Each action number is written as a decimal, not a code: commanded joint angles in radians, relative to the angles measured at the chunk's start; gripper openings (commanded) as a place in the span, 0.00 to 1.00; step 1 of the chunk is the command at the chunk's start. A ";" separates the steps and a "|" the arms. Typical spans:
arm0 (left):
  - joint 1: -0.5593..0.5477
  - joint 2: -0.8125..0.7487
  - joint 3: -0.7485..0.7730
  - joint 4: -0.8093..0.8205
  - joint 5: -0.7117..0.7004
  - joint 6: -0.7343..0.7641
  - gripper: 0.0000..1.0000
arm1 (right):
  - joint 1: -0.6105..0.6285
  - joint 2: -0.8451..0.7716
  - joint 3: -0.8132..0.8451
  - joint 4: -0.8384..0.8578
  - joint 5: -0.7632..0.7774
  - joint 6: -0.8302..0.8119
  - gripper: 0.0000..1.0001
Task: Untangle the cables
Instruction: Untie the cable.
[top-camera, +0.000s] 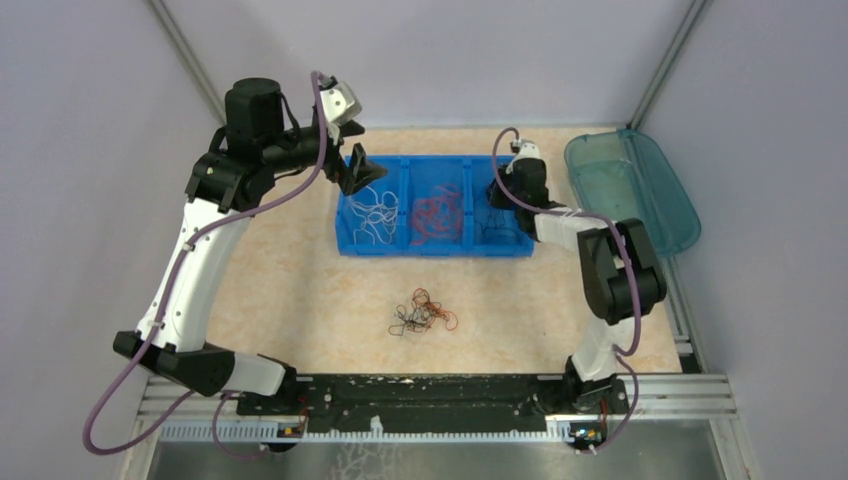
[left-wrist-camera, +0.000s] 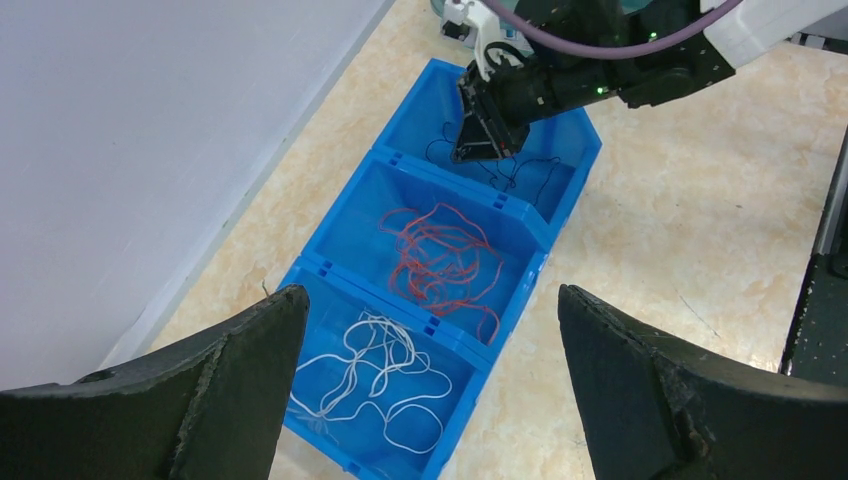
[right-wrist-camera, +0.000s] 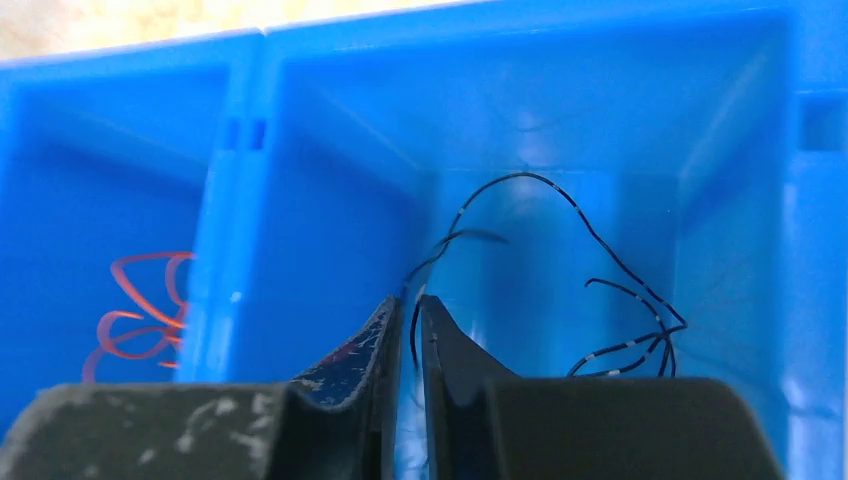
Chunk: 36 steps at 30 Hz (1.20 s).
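Observation:
A small tangle of black and red-orange cables (top-camera: 423, 312) lies on the table in front of the blue three-part bin (top-camera: 435, 250). White cables (left-wrist-camera: 375, 375) fill its left part, red-orange cables (left-wrist-camera: 445, 255) the middle, and black cables (right-wrist-camera: 625, 335) the right. My left gripper (left-wrist-camera: 430, 295) hangs open above the white compartment, holding nothing. My right gripper (right-wrist-camera: 410, 302) is down inside the black compartment. Its jaws are all but together, with a thin black cable (right-wrist-camera: 470, 215) running up out of the slit between them.
A teal see-through tub (top-camera: 630, 185) sits at the back right, beside the bin. Grey walls close in the table on the left, back and right. A black rail (top-camera: 420, 395) with both arm bases runs along the near edge.

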 joint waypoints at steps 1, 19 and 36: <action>0.004 -0.018 0.006 -0.012 0.001 0.009 1.00 | 0.027 0.022 0.125 -0.096 0.045 -0.062 0.24; 0.005 -0.070 -0.094 -0.014 0.024 0.028 1.00 | 0.057 -0.496 -0.022 -0.413 -0.037 -0.121 0.99; 0.041 -0.286 -0.651 0.037 0.012 0.250 1.00 | 0.639 -0.507 -0.315 -0.226 -0.125 -0.298 0.79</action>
